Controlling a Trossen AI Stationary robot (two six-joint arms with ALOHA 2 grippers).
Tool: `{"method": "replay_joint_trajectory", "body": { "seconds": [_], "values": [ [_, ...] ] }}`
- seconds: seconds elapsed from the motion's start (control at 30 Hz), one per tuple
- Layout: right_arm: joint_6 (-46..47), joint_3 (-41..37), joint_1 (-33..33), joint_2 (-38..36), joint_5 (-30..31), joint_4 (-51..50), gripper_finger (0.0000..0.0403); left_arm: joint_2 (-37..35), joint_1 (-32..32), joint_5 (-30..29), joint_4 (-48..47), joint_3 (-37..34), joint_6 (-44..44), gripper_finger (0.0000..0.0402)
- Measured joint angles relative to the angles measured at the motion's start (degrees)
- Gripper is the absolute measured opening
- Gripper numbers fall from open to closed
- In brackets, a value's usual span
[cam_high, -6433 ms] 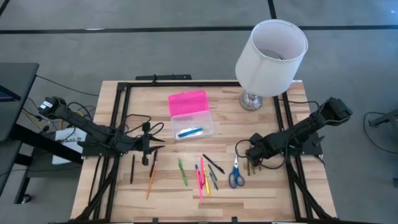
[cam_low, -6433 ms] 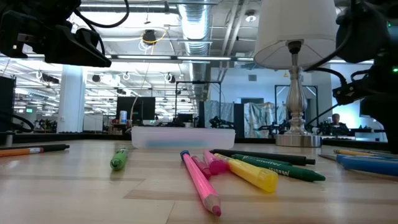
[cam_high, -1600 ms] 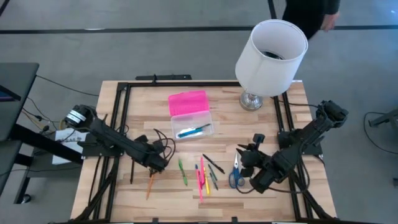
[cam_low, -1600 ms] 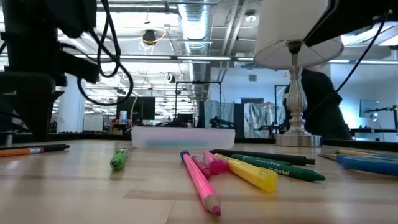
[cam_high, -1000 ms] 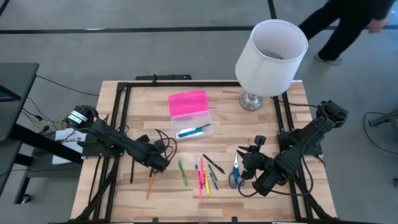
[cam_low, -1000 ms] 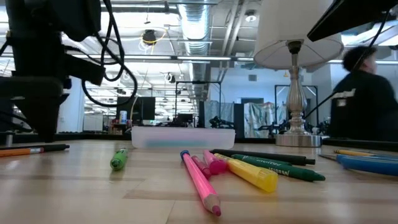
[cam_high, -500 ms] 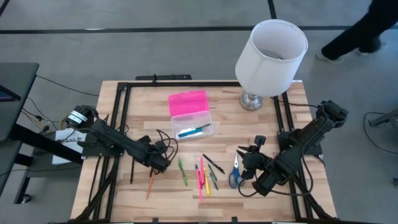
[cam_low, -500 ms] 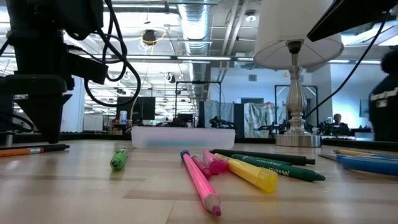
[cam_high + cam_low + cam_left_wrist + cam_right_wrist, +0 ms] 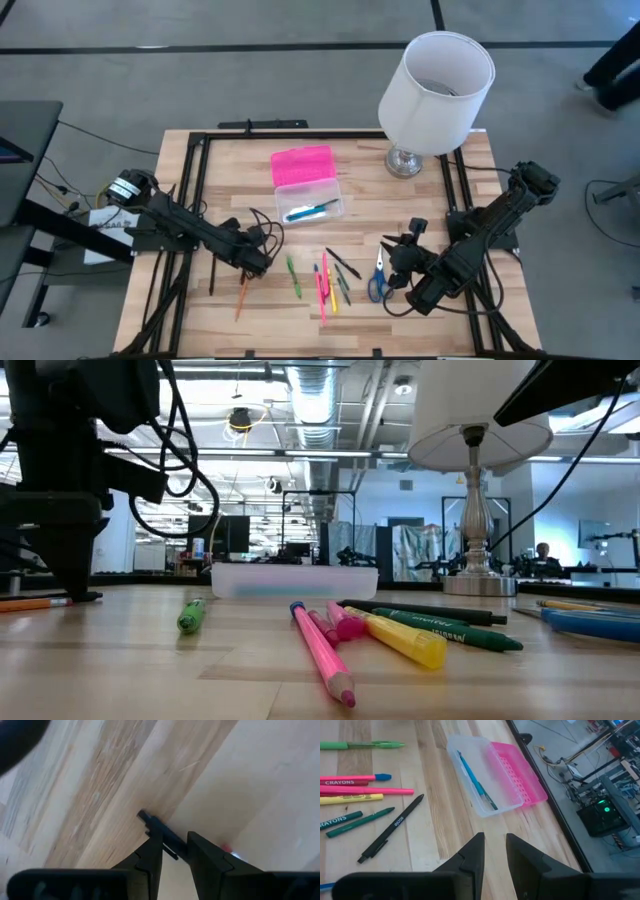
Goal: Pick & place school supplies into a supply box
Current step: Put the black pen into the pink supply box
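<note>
Nearest in the low view, a pink pencil (image 9: 322,656), a yellow crayon (image 9: 400,638) and a green marker (image 9: 190,617) lying on the wooden surface (image 9: 150,680); farther back, the clear base of the box (image 9: 294,581), edge-on, with its contents unreadable there. From above, plainly shown: box (image 9: 309,199) open, pink lid (image 9: 302,164) laid flat just behind the base, a blue pen (image 9: 305,212) inside. Loose between the arms: more pencils and crayons, plus blue-handled scissors (image 9: 378,281) just beside the right gripper (image 9: 393,272). Seen past that gripper's own fingers in the right wrist view: a black pen (image 9: 390,829), crayons (image 9: 350,782) and the box with the blue pen, all well apart from the fingers, which stand slightly parted around nothing. Down at the surface at the left: the left gripper (image 9: 255,262), next to an orange pencil (image 9: 243,287) and a dark pencil (image 9: 212,272). Only in the left wrist view: left gripper (image 9: 174,851) fingers straddling a thin black pen (image 9: 159,830), closed around it or nearly so; grip not certain. At the far right corner, a lamp (image 9: 436,88).
</note>
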Motion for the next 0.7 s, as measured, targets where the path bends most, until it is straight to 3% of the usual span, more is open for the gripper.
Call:
{"method": "replay_joint_trajectory", "body": {
  "seconds": [0.37,0.7],
  "values": [
    [0.0,0.0,0.0,0.0,0.0,0.0,0.0074,-0.2,0.0,2.3,1.2,-1.8,-0.2,0.0085],
    [-0.1,0.0,-0.2,1.9,-0.5,0.3,0.0074,-0.2,0.6,2.4,1.4,-2.3,6.6,0.0084]
  ]
}}
